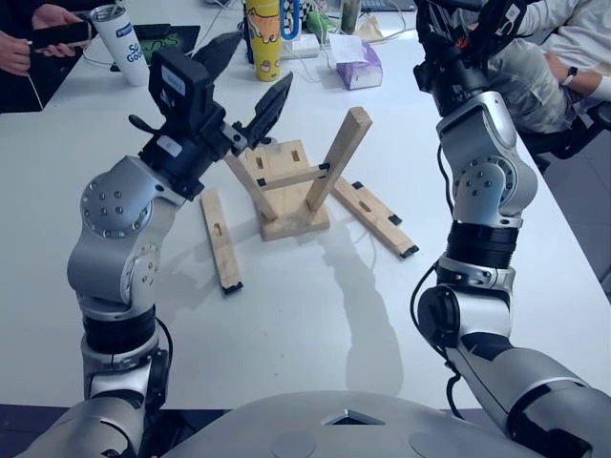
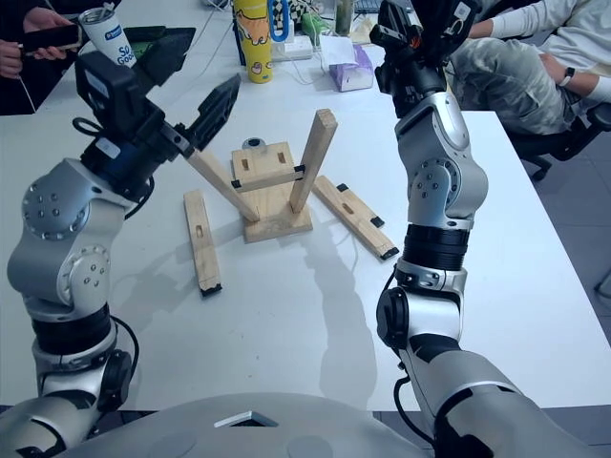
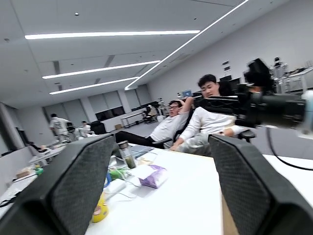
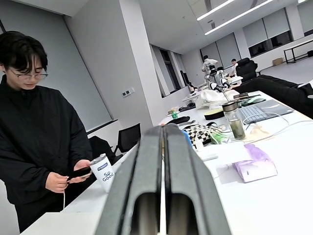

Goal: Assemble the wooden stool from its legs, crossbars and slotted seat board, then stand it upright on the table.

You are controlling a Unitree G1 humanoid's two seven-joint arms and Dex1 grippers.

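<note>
1. L gripper (image 1: 243, 81) at upper left of frame, raised over table (image 1: 315, 315). Fingers spread wide, holding nothing.
2. R gripper (image 4: 163, 132) at upper right, high, well apart from all parts. Fingers pressed together, empty.
3. Seat board (image 1: 291, 218) flat at frame centre, slotted face up, long axis toward top of frame.
4. Two legs (image 1: 336, 157) plugged in, splaying apart upward, tied by crossbar (image 1: 291, 176). Left leg's top just under L gripper; contact can't be told.
5. Loose bar (image 1: 221, 239) flat left of board, pointing up-frame. Second loose bar (image 1: 374, 215) flat on the right, diagonal toward lower right.
6. Judged: light, stiff, dry wood, not slippery. Joints prob. loose, so avoid lifting by a leg. Grip bars mid-length across narrow faces; brace board edge w/ other gripper.
</note>
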